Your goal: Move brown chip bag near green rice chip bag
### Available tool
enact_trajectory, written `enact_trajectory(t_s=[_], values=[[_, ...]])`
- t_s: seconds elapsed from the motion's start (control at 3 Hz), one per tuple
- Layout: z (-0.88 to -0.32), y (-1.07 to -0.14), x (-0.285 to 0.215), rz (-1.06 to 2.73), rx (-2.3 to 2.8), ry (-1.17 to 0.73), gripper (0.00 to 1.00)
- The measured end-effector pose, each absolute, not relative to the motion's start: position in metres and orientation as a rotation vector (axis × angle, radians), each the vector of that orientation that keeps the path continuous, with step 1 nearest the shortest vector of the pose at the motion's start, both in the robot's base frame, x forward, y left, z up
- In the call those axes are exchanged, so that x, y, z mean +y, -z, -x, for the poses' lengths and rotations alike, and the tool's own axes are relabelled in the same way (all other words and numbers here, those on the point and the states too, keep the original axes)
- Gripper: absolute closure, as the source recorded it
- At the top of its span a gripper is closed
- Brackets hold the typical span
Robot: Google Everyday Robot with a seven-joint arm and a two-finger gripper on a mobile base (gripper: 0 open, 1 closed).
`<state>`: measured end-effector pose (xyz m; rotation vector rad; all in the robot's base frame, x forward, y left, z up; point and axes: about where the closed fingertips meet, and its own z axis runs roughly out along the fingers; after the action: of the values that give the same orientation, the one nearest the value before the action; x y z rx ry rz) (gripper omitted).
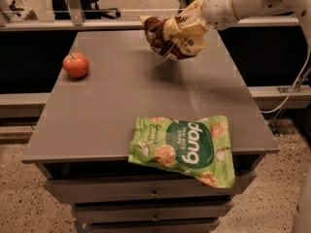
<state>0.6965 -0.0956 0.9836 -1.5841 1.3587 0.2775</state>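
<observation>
We note the pale cream gripper above the grey table, at its far side, clamping the brown chip bag, which is dark brown with cream edges. The green rice chip bag is bright green, with white lettering on a dark-green oval. The apple is red.
</observation>
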Motion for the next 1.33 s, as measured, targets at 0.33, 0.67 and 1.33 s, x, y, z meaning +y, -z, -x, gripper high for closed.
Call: enact_trajectory(t_s=[0.33,0.67,1.33], values=[[-0.692,-0.985,-0.106,1.646,1.294,-0.303,1.00],[-0.662,-1.003,-0.128,1.742,1.189,-0.335,1.00],[-0.607,-1.018,-0.177,1.771,1.096,-0.365,1.00]])
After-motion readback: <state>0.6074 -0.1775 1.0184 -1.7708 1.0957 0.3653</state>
